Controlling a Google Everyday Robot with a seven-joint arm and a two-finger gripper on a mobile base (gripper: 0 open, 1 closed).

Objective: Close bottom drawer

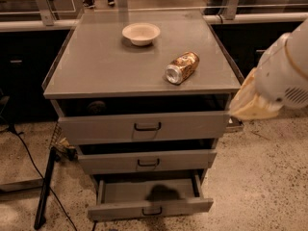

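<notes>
While the bottom drawer (149,208) of the grey cabinet (96,66) stood pulled further out than the two above it, the robot's gripper (252,102) hung beside the cabinet's right flank, a pale blur level with the top drawer (144,127) and well apart from the small loop handle (151,211) low at the front. Whether the gripper was released or clenched could not be told.

Its place to the side looked like a staging position: from there the arm seemed set to drop and swing in front of the lowest drawer, whose flat face offered a plain surface to push straight back. The middle drawer (147,161) and the top one also showed dark gaps above their fronts and overhung the rear of the open tray, so any push probably had to come low, under their edges.

Speckled floor (260,177) lay open in front and to the right, giving the arm room. On the left, a dark stand leg (45,186) and a cable (24,150) crowded the cabinet's lower corner. On top, a bowl (141,33) sat upright near the back and a can (182,67) lay on its side closer to the right edge; a hard shove might have set it rolling.
</notes>
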